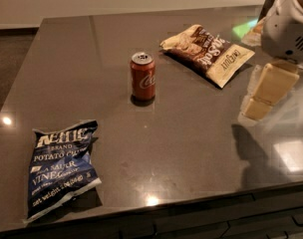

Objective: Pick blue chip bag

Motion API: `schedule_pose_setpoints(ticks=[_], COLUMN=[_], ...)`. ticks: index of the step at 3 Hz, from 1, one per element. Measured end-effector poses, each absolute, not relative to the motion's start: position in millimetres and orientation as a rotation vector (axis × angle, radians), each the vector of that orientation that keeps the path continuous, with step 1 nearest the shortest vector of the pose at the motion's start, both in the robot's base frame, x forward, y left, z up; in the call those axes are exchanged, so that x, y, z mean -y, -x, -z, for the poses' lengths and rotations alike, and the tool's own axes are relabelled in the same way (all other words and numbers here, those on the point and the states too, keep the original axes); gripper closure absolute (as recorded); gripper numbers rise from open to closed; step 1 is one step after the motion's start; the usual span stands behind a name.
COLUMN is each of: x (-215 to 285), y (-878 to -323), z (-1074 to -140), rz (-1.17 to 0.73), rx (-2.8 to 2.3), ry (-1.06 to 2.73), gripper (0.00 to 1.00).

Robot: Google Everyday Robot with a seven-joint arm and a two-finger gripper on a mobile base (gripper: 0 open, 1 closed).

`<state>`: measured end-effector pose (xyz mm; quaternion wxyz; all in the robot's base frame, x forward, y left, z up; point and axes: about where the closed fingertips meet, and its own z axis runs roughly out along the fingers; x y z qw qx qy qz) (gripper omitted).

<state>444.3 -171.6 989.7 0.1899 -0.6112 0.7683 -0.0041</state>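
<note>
The blue chip bag [62, 171] lies flat near the front left corner of the dark table [191, 133], its white "Kettle" lettering facing up. My gripper [268, 91], with cream-coloured parts under a white arm housing [288, 29], hovers above the table's right side. It is far to the right of the bag and holds nothing that I can see.
A red soda can [142, 76] stands upright at the table's middle. A tan-and-brown snack bag [209, 54] lies at the back right, just left of my arm. The table's front edge runs close below the blue bag.
</note>
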Motion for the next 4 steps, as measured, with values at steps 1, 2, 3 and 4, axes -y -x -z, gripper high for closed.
schedule_pose_setpoints(ticks=[1, 2, 3, 4], x=[130, 86, 44, 6], y=[-439, -436, -434, -431], z=[-990, -979, -966, -954], rz=[-0.045, -0.045, -0.048, -0.071], rx=[-2.090, -2.031, -1.973, -1.933], ry=[1.728, 1.767, 1.824, 1.875], gripper=[0.00, 0.00, 0.00, 0.00])
